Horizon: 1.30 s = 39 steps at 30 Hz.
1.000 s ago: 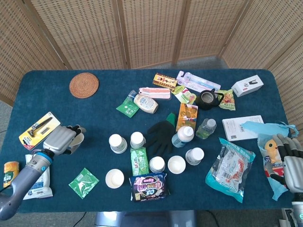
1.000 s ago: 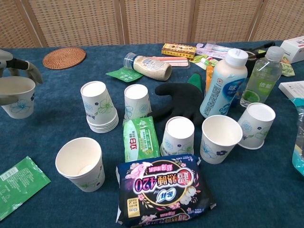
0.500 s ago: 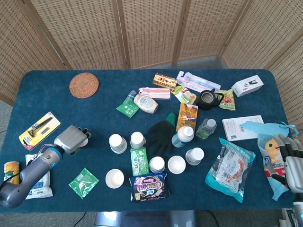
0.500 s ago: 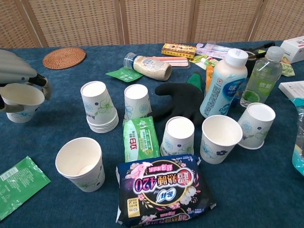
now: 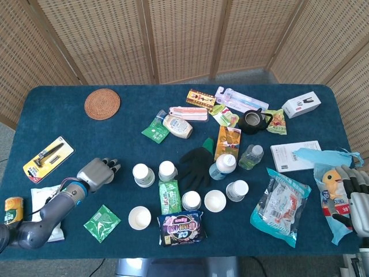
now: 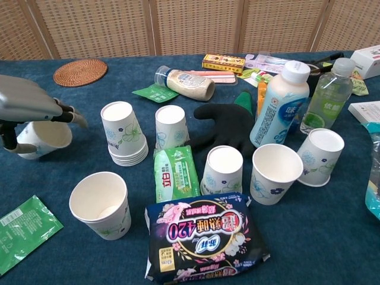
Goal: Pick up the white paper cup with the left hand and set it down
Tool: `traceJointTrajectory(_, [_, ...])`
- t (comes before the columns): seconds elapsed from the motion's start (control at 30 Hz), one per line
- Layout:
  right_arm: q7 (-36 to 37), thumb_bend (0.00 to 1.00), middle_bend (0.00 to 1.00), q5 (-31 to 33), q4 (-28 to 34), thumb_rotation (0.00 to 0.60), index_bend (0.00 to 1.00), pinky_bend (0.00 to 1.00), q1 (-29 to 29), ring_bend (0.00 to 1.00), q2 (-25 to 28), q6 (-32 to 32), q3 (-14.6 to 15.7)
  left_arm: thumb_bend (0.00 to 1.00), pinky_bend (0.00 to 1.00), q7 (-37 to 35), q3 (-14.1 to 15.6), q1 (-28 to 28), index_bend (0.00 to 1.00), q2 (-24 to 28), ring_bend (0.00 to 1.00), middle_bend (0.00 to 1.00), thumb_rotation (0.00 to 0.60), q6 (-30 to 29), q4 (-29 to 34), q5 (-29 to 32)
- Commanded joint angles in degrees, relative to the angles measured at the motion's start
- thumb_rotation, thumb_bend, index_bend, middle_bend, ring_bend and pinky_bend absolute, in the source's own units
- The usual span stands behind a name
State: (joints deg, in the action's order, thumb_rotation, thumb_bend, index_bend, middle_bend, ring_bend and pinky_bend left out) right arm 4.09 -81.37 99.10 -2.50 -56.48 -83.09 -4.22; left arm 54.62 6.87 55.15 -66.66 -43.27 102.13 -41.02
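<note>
My left hand (image 6: 31, 105) arches over a white paper cup (image 6: 46, 138) with a floral print at the left of the chest view and has let go of it. The cup is tilted, with its mouth turned to the right, on the blue tablecloth. In the head view my left hand (image 5: 98, 172) hides the cup completely. My right hand (image 5: 353, 193) hovers at the table's right edge beside a yellow duck package (image 5: 331, 186), fingers apart and holding nothing.
Right of the tilted cup stand an upside-down cup stack (image 6: 123, 133), more white cups (image 6: 172, 126) (image 6: 222, 169) (image 6: 274, 173), and an upright cup (image 6: 101, 205) in front. A green packet (image 6: 24, 231), black glove (image 6: 225, 126), pad pack (image 6: 202, 240) and bottles (image 6: 279, 104) crowd the middle.
My left hand has lowered the cup, and the cup has tipped from upright to tilted. The right hand has not moved.
</note>
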Motion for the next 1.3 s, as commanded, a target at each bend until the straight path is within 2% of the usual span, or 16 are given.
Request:
traceJointTrajectory(0.03, [0.37, 0.49, 0.00, -0.44, 0.08, 0.600, 0.00, 0.00, 0.09, 0.00, 0.15, -0.13, 0.14, 0.45, 0.28, -4.65, -0.97, -2.16, 0.00, -2.44, 0.00, 0.00, 0.600, -5.96, -0.55, -5.84])
traceJointTrajectory(0.17, [0.60, 0.49, 0.00, -0.87, 0.21, 0.600, 0.00, 0.00, 0.23, 0.00, 0.35, -0.38, 0.26, 0.45, 0.15, -12.45, -2.23, -5.43, 0.00, -1.83, 0.00, 0.00, 0.600, -9.22, -1.88, -14.11])
traceJointTrajectory(0.27, [0.60, 0.49, 0.00, -0.90, 0.21, 0.600, 0.00, 0.00, 0.28, 0.00, 0.28, -0.49, 0.23, 0.45, 0.10, -18.56, -2.65, -7.55, 0.00, -0.15, 0.00, 0.00, 0.600, -10.19, -1.81, -17.97])
traceJointTrajectory(0.33, [0.57, 0.49, 0.00, -0.91, 0.18, 0.600, 0.00, 0.00, 0.29, 0.00, 0.21, -0.50, 0.24, 0.45, 0.11, -23.14, -2.83, -9.15, 0.00, 0.86, 0.00, 0.00, 0.600, -10.84, -1.77, -20.43])
traceJointTrajectory(0.5, [-0.01, 0.49, 0.00, -0.56, 0.29, 0.599, 0.00, 0.00, 0.11, 0.00, 0.15, -0.08, 0.15, 0.45, 0.22, -36.00, -2.34, -13.01, 0.00, 3.75, 0.00, 0.00, 0.600, -9.21, -3.21, -23.72])
traceJointTrajectory(0.67, [-1.19, 0.49, 0.00, -0.31, 1.00, 0.600, 0.00, 0.00, -0.38, 0.00, 0.12, 0.49, -0.06, 0.45, 0.22, -43.47, -1.65, -16.50, 0.00, 5.38, 0.01, 0.00, 0.600, -8.94, -4.78, -25.32])
traceJointTrajectory(0.9, [-3.01, 0.49, 0.00, 0.11, 1.99, 0.600, 0.00, 0.00, -1.11, 0.00, -0.19, 1.46, -0.22, 0.45, 0.21, -50.05, -1.01, -18.42, 0.00, 5.32, 0.01, 0.00, 0.600, -4.85, -7.33, -26.47])
traceJointTrajectory(1.3, [-3.19, 0.49, 0.00, 0.79, 2.12, 0.600, 0.00, 0.00, -0.76, 0.00, -0.23, 1.24, -0.11, 0.45, 0.19, -49.15, -2.01, -18.22, 0.03, 2.82, 0.01, 0.00, 0.600, -1.00, -9.45, -25.86])
